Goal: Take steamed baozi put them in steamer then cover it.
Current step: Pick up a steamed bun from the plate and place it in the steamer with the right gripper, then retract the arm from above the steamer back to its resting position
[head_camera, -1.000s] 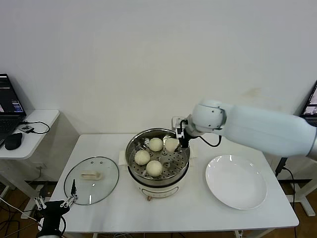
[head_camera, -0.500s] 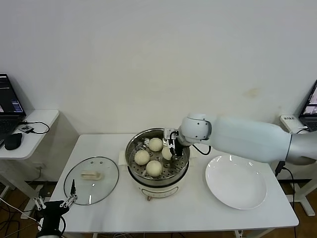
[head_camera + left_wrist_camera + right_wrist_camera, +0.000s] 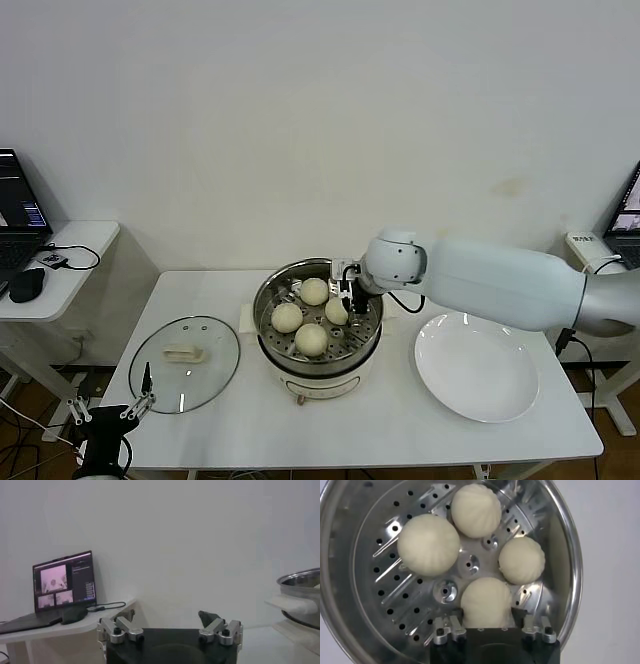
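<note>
While four steamed baozi (image 3: 486, 601) sit in one steamer (image 3: 350, 615), the right tool (image 3: 487, 630) stands spread.

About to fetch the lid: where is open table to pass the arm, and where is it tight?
Bare strips lie between the cover and steamer, and between steamer and white plate. The steamer tray is crowded: four baozi fill it, with the right gripper around one.

Four cream-white steamed baozi (image 3: 429, 544) sit on the perforated tray of the open steel steamer (image 3: 318, 330), clustered around its centre. The cover (image 3: 185, 363), a clear glass lid with cream handle up, lies flat on the surface at the steamer's nine o'clock.
</note>
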Motion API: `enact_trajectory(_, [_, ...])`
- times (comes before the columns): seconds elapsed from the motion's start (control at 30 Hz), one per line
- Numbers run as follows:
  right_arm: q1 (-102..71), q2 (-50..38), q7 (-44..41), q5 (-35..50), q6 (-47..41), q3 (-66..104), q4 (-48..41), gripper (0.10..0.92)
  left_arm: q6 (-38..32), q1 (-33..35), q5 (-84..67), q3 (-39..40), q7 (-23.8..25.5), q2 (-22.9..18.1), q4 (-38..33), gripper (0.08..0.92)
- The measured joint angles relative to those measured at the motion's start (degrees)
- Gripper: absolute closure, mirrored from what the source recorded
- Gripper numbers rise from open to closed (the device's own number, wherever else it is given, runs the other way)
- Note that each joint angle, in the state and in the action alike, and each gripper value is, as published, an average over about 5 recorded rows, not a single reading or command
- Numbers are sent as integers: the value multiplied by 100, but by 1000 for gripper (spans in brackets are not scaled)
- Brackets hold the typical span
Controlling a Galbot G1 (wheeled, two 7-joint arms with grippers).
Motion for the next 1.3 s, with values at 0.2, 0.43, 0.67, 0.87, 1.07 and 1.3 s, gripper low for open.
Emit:
enact_trajectory(0.2, [27,-362,98,163,31,312,307,203,4,-44,0,11,-2,3,15,177])
enact_trajectory(0.43, [-488,-1134,1126,501,395,922,854,203,-19,-121,23,61,-15,18,99,177])
enact_trajectory(0.67, [-2363,-1898,2442,499,1536,2618,1294,202,-99,-187,109,136,-13,0,190,177])
enact_trajectory(0.87, [-4637,-1841,3028,82,2734,4862,1460,203,-186,-233,281,204,-71,-14,305,177])
enact_trajectory(1.07, [-6782,-1021,3130,-402,3876,7103,1484,203,-181,-336,679,287,-208,-6,503,177])
enact_trajectory(1.3, [-8838,246,3035,-757,4893,9356,1604,203,-76,-509,1927,366,-476,81,915,177])
